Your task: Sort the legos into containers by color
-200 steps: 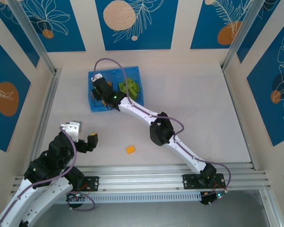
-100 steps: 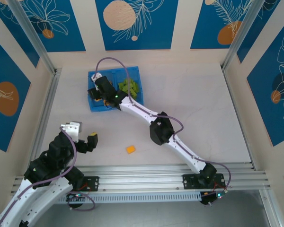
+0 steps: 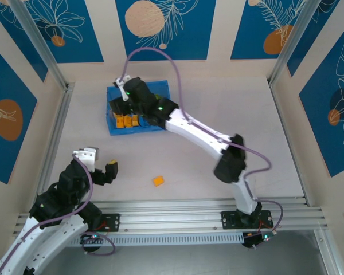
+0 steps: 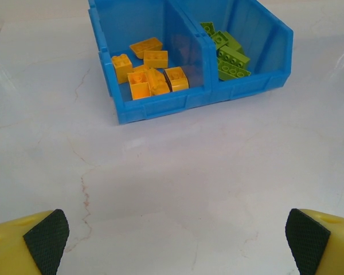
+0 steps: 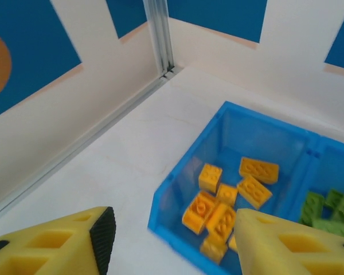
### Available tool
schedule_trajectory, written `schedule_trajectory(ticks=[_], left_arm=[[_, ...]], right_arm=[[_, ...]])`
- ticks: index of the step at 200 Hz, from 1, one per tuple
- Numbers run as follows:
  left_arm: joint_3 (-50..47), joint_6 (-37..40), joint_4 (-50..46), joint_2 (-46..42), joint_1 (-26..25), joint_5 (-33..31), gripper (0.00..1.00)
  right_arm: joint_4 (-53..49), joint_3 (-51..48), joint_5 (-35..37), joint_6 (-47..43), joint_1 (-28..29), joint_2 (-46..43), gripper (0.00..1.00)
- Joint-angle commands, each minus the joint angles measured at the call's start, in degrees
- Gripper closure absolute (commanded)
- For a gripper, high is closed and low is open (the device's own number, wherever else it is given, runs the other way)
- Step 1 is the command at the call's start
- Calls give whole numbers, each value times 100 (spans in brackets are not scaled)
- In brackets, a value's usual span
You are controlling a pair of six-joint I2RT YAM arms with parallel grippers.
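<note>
Where the tabletop (image 3: pixel 246 114) meets its near left corner, the left tool (image 3: pixel 109 171) is held well up, pointed at the tray.
- Left tool, wrist view (image 4: pixel 175 243): the two yellow fingers show with their dark pads, cut off at the lower corners. They are spread wide, with bare tabletop between them.
- Tray (image 3: pixel 111 91): blue, standing at the far left of the tabletop. Its back edge is cut off at the top of the left wrist view (image 4: pixel 160 106).
- Left compartment: holds the orange legos (image 3: pixel 128 121), about seven. They lie partly piled, so the count is unsure (image 4: pixel 149 71). The front wall (image 5: pixel 178 200) tints the nearest ones, and the right finger covers one edge of the pile (image 5: pixel 223 200).
- Right tool (image 3: pixel 121 107): above the tray's left half, clear of the bricks. Overhead, its fingers are too dark to make out. In its own view (image 5: pixel 172 240) both yellow fingers are cut off at the bottom edge. They stand apart and grip nothing.
- Right compartment: holds the green legos (image 4: pixel 226 51), stacked too closely to count. In the right wrist view they are cut off at the right edge (image 5: pixel 329 209). Overhead, the right arm covers this compartment.
- Loose lego (image 3: pixel 158 181): one orange brick on the tabletop near the front rail. It lies between the two arm bases, well apart from the tray, and is too small to show studs.
</note>
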Motion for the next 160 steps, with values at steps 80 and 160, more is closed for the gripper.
schedule_trajectory(ticks=[80, 160], left_arm=[[-136, -137, 1554, 3392, -676, 3147, 8], [1285, 620, 1503, 6980, -1675, 2604, 10]], right_arm=[[-1018, -6651, -421, 1528, -565, -6162, 6], [-1519, -7604, -414, 1788, -1297, -8195, 0]])
